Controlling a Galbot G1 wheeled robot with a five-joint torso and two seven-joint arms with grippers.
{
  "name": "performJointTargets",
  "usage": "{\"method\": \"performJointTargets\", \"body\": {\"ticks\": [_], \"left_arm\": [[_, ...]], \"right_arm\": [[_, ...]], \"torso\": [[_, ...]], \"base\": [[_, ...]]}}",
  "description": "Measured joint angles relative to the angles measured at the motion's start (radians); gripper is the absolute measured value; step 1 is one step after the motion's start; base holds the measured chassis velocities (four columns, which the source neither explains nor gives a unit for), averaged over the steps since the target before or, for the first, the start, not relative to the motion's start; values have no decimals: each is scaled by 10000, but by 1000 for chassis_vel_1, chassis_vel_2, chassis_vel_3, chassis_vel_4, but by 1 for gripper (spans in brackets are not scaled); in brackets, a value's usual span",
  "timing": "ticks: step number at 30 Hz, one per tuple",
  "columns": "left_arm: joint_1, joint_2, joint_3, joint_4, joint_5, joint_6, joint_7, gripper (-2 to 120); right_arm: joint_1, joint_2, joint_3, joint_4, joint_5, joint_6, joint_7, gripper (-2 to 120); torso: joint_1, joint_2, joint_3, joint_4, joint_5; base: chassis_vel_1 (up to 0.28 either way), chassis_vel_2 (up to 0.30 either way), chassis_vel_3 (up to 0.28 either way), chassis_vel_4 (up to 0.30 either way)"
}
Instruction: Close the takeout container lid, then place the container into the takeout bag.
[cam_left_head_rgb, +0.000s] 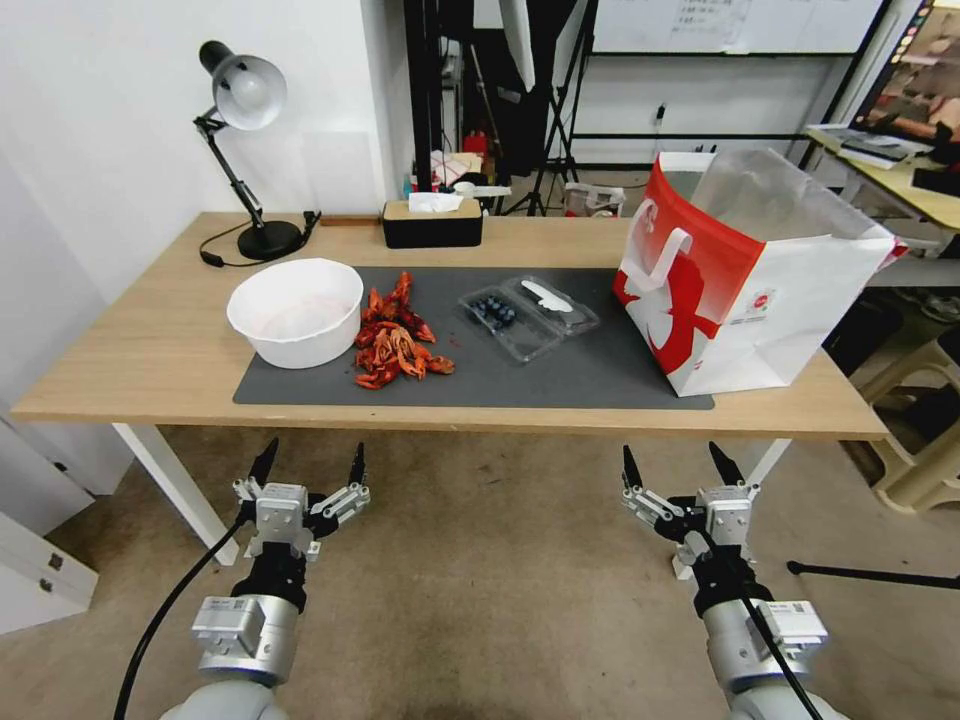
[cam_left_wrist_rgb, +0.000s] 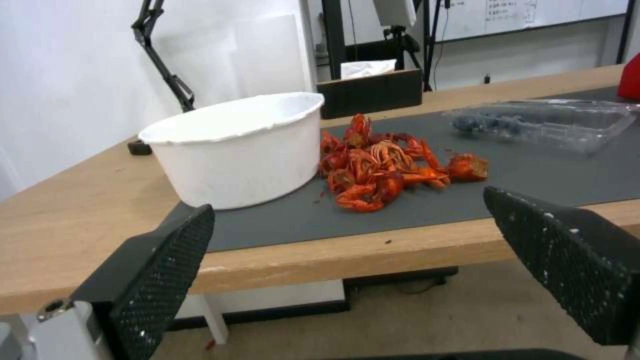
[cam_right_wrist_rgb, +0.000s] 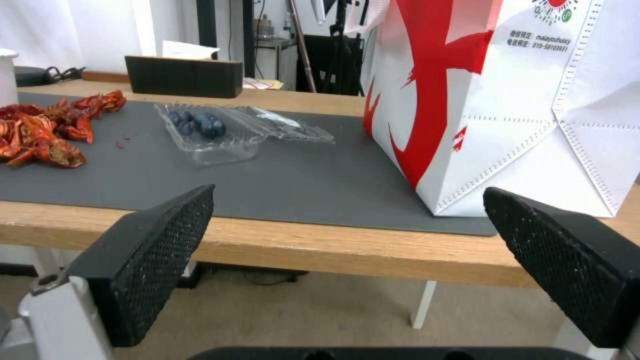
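Both arms reach forward, low and near: left gripper (cam_left_head_rgb: 310, 465) and right gripper (cam_left_head_rgb: 678, 465), fingers spread wide, holding nothing.

This looks like a lab or studio workroom: a plain wooden table (cam_left_head_rgb: 150, 350) with a grey mat (cam_left_head_rgb: 560, 375) and a desk lamp (cam_left_head_rgb: 245, 90), tripod stands (cam_left_head_rgb: 560, 110) crowding the back, a whiteboard (cam_left_head_rgb: 730, 25) on the far wall, and a monitor (cam_left_head_rgb: 920, 70) on a side desk.
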Motion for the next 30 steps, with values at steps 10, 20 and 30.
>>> {"method": "performJointTargets", "body": {"ticks": [10,20,30], "left_arm": [[0,0,0,0,0,0,0,100],[11,12,52,-14,-58,39,-59,100],[592,509,1944,-1685,-2046,1779,-2333,100]], "right_arm": [[0,0,0,0,0,0,0,100],[-41,-10,-19,58,11,-64,0,100],[-1342,-273,-629,1843,317,-2034,25,100]], "torso": [[0,0,0,0,0],[0,0,0,0,0],[0,0,-1,-1,3]], "base": [[0,0,0,0],[0,0,0,0],[0,0,0,0]]}}
